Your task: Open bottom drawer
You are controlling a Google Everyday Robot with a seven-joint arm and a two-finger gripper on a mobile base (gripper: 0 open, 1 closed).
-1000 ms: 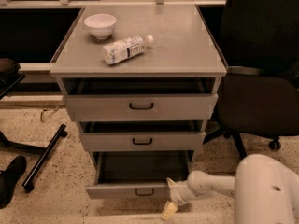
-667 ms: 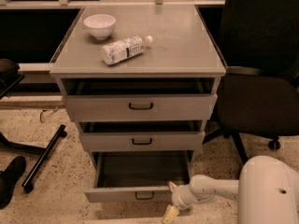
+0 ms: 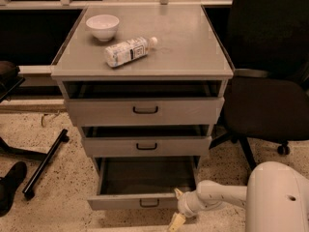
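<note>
Dim warm light; jaws bottom right

bottom drawer [image 3: 120, 202] far out, spread gripper [image 3: 176, 208] at its front corner

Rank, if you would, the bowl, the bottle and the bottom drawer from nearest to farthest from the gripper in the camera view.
The gripper sits low, at the right end of the bottom drawer's front.
1. Bottom drawer: right beside it, near the floor.
2. Bottle: lying on the cabinet top, left of centre.
3. Bowl: back left, beyond the bottle.
</note>
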